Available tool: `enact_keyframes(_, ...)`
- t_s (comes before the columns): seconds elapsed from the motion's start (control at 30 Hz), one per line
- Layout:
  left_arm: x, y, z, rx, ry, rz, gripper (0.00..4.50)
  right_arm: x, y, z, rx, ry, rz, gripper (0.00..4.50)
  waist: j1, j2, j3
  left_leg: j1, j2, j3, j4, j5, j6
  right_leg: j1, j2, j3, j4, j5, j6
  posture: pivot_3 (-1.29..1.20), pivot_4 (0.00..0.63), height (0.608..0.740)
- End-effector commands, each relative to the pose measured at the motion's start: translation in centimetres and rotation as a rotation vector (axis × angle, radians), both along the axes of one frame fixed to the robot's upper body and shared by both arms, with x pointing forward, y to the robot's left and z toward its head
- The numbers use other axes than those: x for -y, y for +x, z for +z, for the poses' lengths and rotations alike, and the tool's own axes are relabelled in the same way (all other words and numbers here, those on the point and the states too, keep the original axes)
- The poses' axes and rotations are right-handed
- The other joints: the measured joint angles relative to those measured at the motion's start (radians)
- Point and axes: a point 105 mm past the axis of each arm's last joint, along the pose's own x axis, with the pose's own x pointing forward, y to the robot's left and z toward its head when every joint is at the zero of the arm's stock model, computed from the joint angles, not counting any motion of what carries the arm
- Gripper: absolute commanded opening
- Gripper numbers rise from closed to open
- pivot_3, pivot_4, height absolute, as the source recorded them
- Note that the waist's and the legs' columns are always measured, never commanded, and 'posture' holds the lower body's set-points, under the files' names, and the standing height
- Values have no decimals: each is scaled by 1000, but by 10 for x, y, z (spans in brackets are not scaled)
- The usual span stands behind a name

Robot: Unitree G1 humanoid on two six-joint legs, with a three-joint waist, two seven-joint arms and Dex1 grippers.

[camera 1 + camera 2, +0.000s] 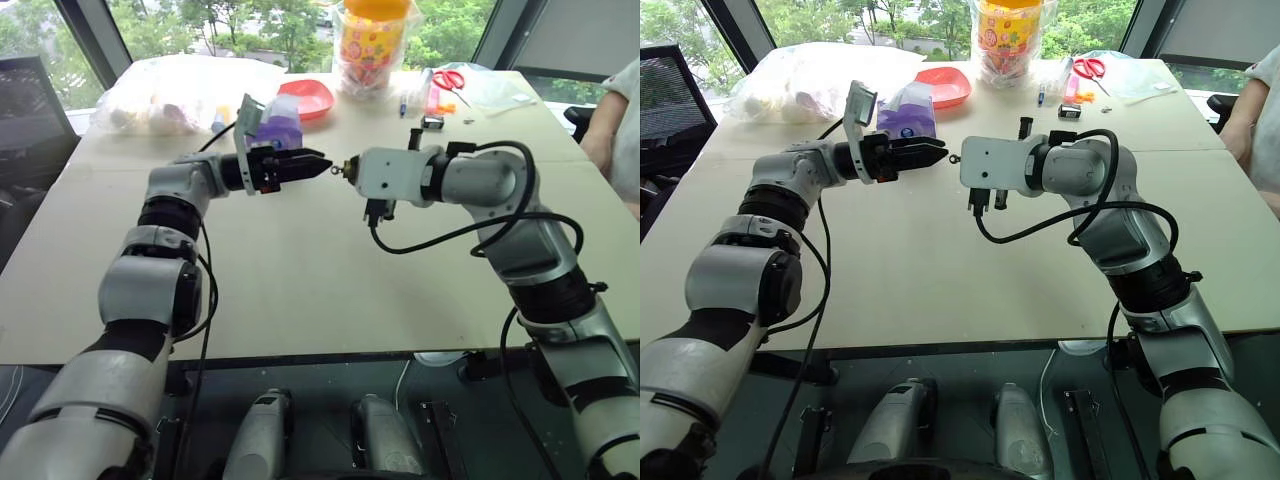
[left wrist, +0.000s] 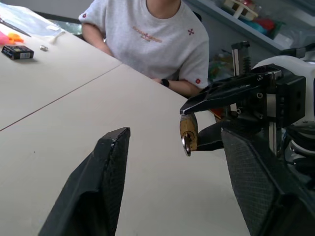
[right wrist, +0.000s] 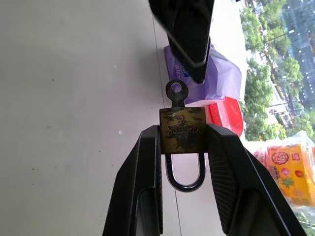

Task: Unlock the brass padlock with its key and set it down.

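Pale, matte tabletop (image 1: 300,270) spreads beneath two arms meeting in mid-air. Nearest, the right gripper (image 3: 182,132) pinches the brass padlock (image 3: 182,131) by its flat sides between ribbed black fingers, shackle toward the wrist, key (image 3: 176,93) standing out of the body — small, hard, light metal, smooth enough to twist loose if gripped off-centre. Facing it from the left, the left gripper (image 1: 322,164) hangs part-spread near the key's round bow, the likely hold for turning. Farther off: a red dish (image 1: 305,97), scissors (image 1: 449,79), a seated person (image 2: 152,39).
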Motion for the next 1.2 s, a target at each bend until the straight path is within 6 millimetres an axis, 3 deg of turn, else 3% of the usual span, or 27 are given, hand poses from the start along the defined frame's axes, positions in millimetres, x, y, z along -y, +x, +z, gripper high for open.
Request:
enact_keyframes(0.03, 4, -2, 15, 60, 0, -33, 2765, -2, -4, 20, 81, 20, 4, 710, 0, 0, 0, 0, 0, 0, 0, 0, 0, 0, 0, 0, 0, 0, 0, 0, 150, 740)
enact_keyframes(0.13, 6, -2, 12, 63, 9, -33, 1982, -3, -4, 21, 88, 24, 6, 710, -1, 0, 0, 0, 0, 0, 0, 0, 0, 0, 0, 0, 0, 0, 0, 0, 150, 740)
enact_keyframes(0.67, 12, -2, 19, 61, -44, -36, 1982, -12, -7, 22, 93, 25, 33, 710, -1, 0, 0, 0, 0, 0, 0, 0, 0, 0, 0, 0, 0, 0, 0, 0, 150, 740)
enact_keyframes(0.9, 11, -3, 12, 63, -6, -49, 61, -12, -7, 24, 97, 30, 32, 710, -1, 0, 0, 0, 0, 0, 0, 0, 0, 0, 0, 0, 0, 0, 0, 0, 150, 740)
enact_keyframes(1.13, 7, -5, 10, 29, -17, -60, 61, -10, -6, 25, 104, 31, 21, 710, -1, 0, 0, 0, 0, 0, 0, 0, 0, 0, 0, 0, 0, 0, 0, 0, 150, 740)
enact_keyframes(1.2, 7, -5, 9, 16, -12, -62, 624, -10, -6, 25, 106, 32, 20, 710, -1, 0, 0, 0, 0, 0, 0, 0, 0, 0, 0, 0, 0, 0, 0, 0, 150, 740)
